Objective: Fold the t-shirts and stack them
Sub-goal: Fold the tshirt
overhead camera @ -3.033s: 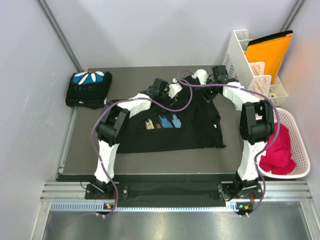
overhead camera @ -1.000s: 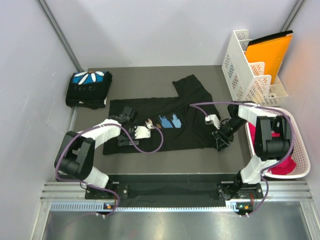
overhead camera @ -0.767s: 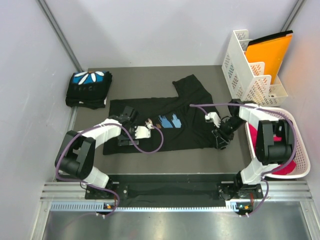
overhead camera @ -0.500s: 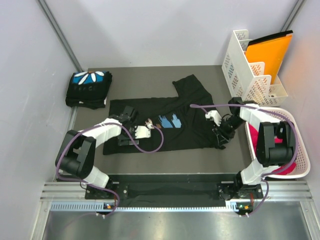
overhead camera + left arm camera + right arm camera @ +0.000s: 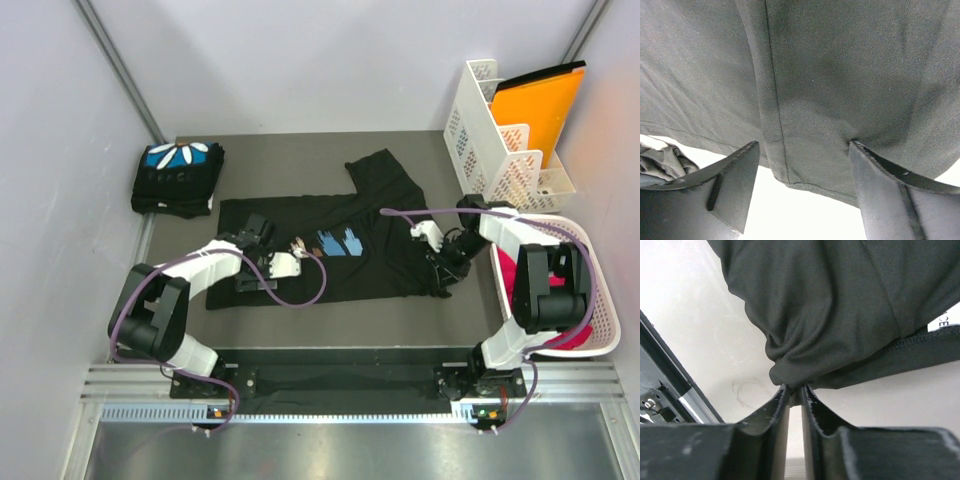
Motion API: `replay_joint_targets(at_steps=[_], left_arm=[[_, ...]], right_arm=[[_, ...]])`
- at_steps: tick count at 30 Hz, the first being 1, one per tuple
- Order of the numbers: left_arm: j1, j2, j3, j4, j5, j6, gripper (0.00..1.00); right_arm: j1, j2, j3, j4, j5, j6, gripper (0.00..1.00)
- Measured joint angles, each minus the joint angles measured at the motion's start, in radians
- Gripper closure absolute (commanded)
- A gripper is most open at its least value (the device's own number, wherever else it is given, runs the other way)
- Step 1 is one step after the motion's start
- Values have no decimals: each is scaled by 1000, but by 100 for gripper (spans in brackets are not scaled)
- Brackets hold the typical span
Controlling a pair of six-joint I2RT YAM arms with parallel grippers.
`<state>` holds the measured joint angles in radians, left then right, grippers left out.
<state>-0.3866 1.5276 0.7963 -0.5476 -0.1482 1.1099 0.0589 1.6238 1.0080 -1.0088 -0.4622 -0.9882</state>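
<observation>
Workspace seen from above: spread t-shirt (image 5: 385, 262) (black, blue-and-tan print) lies at centre. The right gripper (image 5: 795, 390) is pinched on its bunched corner at 4 o'clock; the left gripper (image 5: 802, 150) stands jaws apart over its 8 o'clock hem. The folded t-shirt (image 5: 178, 178) sits at 10 o'clock.

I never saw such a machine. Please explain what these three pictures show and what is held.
Two robot arms stand at the near edge of a table. One picture comes from a camera above; the other two come from cameras on the wrists. On the table lie a spread black t-shirt and a folded t-shirt, far left. At the right is a white basket with pink cloth. The right pincer is shut on the spread shirt's edge; the left pincer is open over its hem.
</observation>
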Motion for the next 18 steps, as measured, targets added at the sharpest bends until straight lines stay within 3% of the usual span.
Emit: replay_joint_targets(at_steps=[18], left_arm=[[-2,48,-60,211,-246,41,30]], right_arm=[[0,0,25,19,51,3,96]])
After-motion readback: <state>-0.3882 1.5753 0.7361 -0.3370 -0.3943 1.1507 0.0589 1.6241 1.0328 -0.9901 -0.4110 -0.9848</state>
